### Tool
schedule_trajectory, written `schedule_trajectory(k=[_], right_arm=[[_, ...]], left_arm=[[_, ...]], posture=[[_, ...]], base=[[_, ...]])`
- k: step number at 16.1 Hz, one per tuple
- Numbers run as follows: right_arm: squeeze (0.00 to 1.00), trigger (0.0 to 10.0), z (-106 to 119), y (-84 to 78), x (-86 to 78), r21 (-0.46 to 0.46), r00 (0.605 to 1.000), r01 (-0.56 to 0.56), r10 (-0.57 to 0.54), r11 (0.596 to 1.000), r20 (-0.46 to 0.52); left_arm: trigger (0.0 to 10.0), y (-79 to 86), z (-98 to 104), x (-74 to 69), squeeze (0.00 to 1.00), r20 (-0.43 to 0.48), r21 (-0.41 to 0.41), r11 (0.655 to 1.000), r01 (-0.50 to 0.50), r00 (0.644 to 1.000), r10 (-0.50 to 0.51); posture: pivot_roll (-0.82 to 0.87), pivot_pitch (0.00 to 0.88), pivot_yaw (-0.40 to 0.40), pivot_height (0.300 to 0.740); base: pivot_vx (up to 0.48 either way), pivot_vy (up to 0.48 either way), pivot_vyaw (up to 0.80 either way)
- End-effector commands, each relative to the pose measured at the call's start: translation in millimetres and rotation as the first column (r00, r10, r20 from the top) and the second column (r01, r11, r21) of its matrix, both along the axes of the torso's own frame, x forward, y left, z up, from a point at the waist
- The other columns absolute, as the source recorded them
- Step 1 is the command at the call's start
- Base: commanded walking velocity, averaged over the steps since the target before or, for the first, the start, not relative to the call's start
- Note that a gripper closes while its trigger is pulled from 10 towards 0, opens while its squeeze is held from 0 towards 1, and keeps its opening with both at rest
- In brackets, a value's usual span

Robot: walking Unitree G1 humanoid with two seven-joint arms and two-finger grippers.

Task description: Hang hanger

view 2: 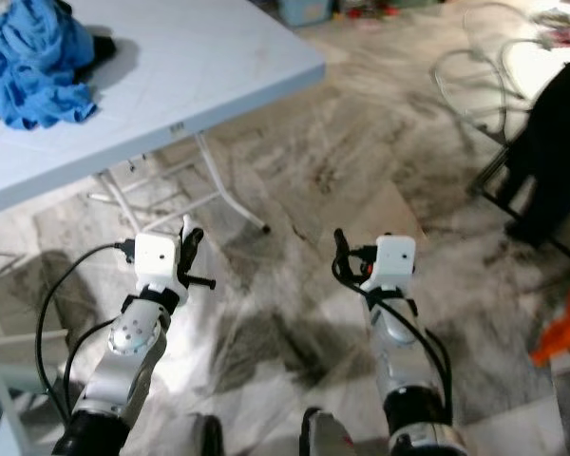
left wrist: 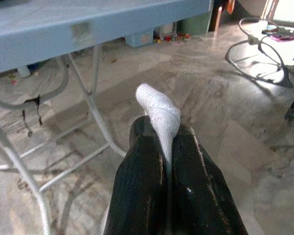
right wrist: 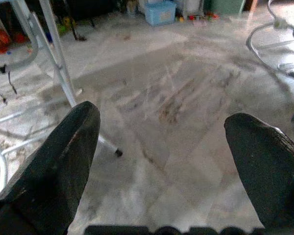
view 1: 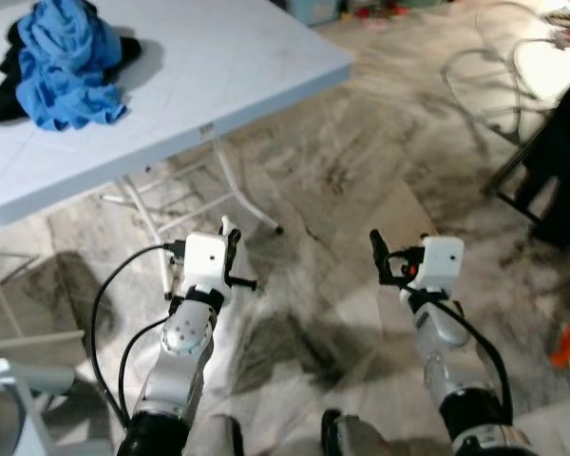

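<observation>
The left tool has its two black fingers pressed together on a small white piece that sticks out past the fingertips. It looks like knitted or ribbed material; whether it belongs to a hanger cannot be told. The right tool is spread wide with nothing between its fingers, and bare marbled floor lies beyond it.

Both tools are held up in front of the robot over the floor, side by side and apart. Ahead of the left tool and to its outer side stands a folding worktop, with a crumpled blue garment lying on dark cloth well back on it. Ahead of the right tool, far off, pale looped wire shapes lie on the floor; they may be hangers, but that is unclear.

Judging by this, the task is at an early stage: no rail or hook is seen, and the white piece has not been hung yet.
</observation>
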State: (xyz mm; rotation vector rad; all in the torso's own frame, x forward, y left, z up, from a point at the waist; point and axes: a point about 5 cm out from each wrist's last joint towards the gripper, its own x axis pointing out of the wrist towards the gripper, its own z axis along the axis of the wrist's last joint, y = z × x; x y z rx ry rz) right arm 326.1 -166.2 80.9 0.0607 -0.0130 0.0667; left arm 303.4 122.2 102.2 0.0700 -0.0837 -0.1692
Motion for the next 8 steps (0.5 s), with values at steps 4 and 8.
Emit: schedule_trajectory(k=[4, 8], right_arm=[[0.00, 10.0, -2.7, 7.0, -0.8, 0.006, 1.000, -0.006, 0.006, 1.000, -0.009], [0.00, 10.0, -2.5, 7.4, -0.8, 0.002, 1.000, 0.003, -0.003, 1.000, -0.005]], left_arm=[[10.0, 4.0, -1.8, -2.6, 0.00, -0.007, 0.011, 1.000, -0.001, 1.000, 0.001], [10.0, 1.6, -0.1, -2.3, 0.00, 0.007, 0.039, 0.999, 0.021, 1.000, -0.022]], posture=[[-0.04, 0.260, 0.039, 0.740], [-0.04, 0.256, 0.045, 0.740]], base=[[0.000, 0.291, -0.80], [0.000, 0.125, -0.80]])
